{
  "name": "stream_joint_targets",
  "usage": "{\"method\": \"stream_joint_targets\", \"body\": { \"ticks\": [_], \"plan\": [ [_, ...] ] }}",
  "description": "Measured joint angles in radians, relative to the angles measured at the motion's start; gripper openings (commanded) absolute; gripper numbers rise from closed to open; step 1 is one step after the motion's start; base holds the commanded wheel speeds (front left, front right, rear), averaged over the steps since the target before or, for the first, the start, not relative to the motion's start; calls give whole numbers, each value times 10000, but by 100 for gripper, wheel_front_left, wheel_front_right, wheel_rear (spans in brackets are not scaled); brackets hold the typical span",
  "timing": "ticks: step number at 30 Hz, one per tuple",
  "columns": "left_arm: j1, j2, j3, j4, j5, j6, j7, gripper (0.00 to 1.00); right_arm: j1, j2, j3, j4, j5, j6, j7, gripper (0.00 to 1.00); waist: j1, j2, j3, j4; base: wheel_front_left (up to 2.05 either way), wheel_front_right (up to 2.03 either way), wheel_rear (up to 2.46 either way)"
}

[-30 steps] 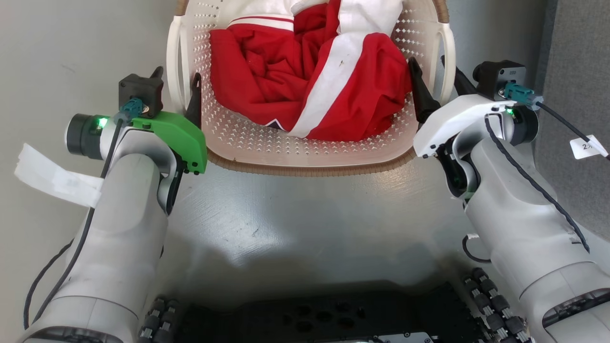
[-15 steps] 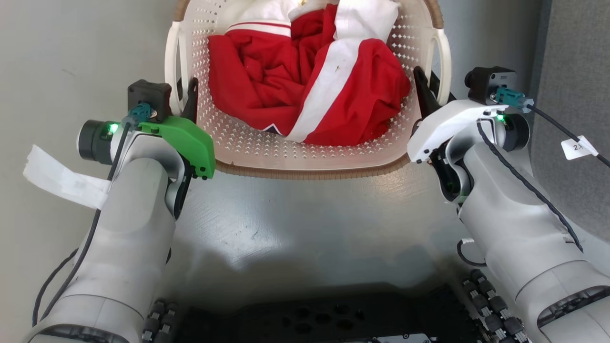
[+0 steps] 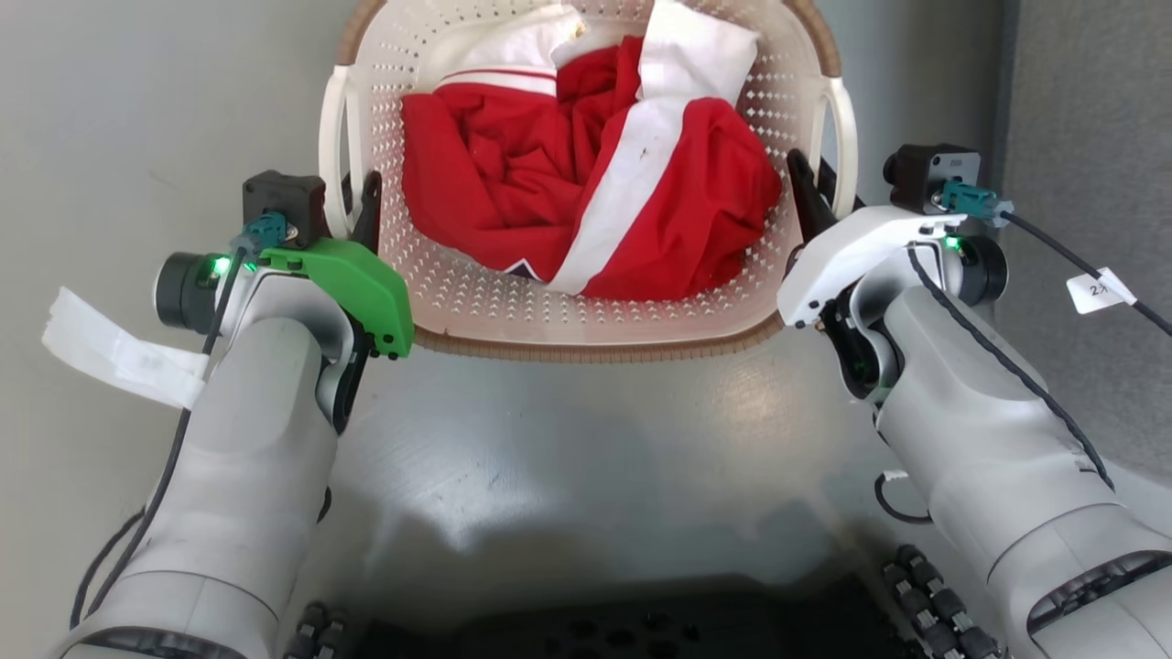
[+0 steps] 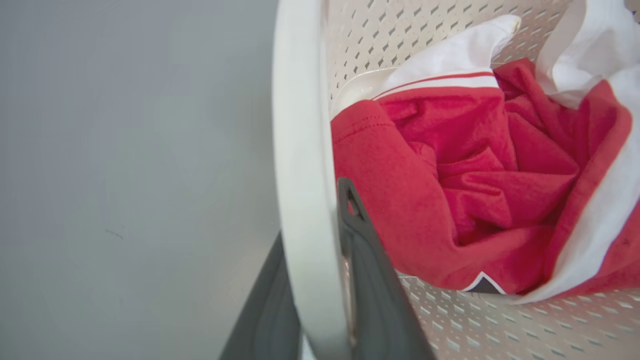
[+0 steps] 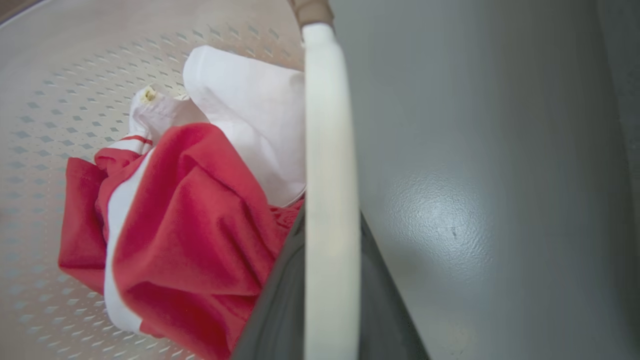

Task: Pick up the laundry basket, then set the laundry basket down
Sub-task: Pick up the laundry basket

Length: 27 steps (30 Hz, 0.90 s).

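Perforated plastic laundry basket [image 3: 476, 293], soft red cloth [image 3: 494, 174], glossy floor [image 3: 586, 430]

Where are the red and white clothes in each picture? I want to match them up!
Head view: the red and white clothes lie top middle, inside the laundry basket.
Left wrist view: right half, just right of the left loop handle.
Right wrist view: lower left, just left of the right loop handle.
Shared landmark: the basket's cream wall of small holes, around the clothes in every view.
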Motion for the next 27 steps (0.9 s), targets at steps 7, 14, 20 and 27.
{"method": "stream_joint_targets", "body": {
  "ticks": [7, 14, 20, 27],
  "plan": [
    [439, -77, -161, 374, -199, -2, -58, 0, 160, 67, 299, 604, 234, 136, 2, 0, 0, 0, -802, -21, 0, 0, 0],
    [1041, -148, -318, 855, -470, -92, -52, 0, 734, 146, 683, 1076, 775, 353, 176, 0, 0, 0, -1637, -52, 0, 0, 0],
    [1557, -199, -531, 1231, -802, -182, 161, 0, 1312, 180, 1030, 1306, 1214, 441, 545, 0, 0, 0, -2388, -99, 0, 0, 0],
    [2143, -215, -667, 1526, -1062, -280, 454, 0, 1903, 209, 1402, 1417, 1582, 533, 888, 0, 0, 0, -3274, -177, 0, 0, 0]
  ]
}}
